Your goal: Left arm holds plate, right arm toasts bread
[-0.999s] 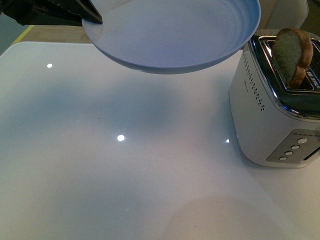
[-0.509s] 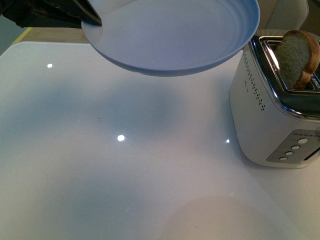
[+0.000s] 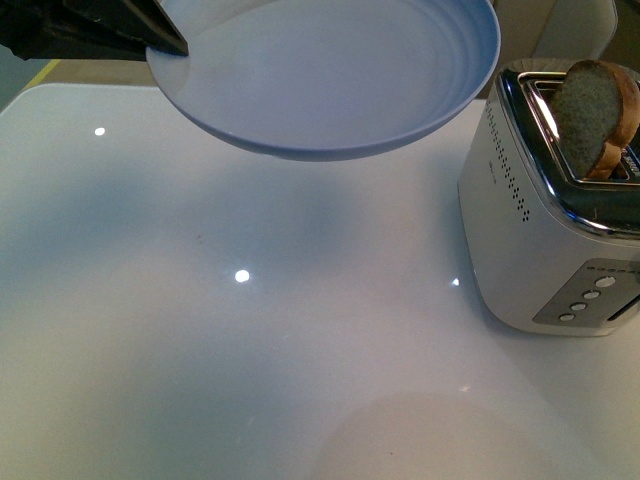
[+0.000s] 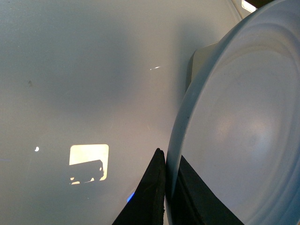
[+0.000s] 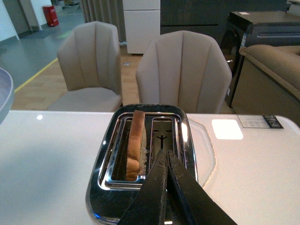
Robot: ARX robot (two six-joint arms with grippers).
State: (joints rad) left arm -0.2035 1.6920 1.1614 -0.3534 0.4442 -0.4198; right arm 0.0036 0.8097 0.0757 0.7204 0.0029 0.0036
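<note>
Left wrist view: left gripper pinches plate rim; right wrist view: right gripper pressed together (bread in toaster).

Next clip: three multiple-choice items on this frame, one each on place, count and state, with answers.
1. The plate is: A held above the table by the left gripper; B lying on the table; C leaning on the toaster.
2. The toaster's slots number: A one; B two; C four.
3. The bread is: A on the plate; B flat on the table; C standing in a slot.
Answers: 1 A, the jaws clamp its rim in the air; 2 B, the right wrist view shows two; 3 C, it stands upright there.
</note>
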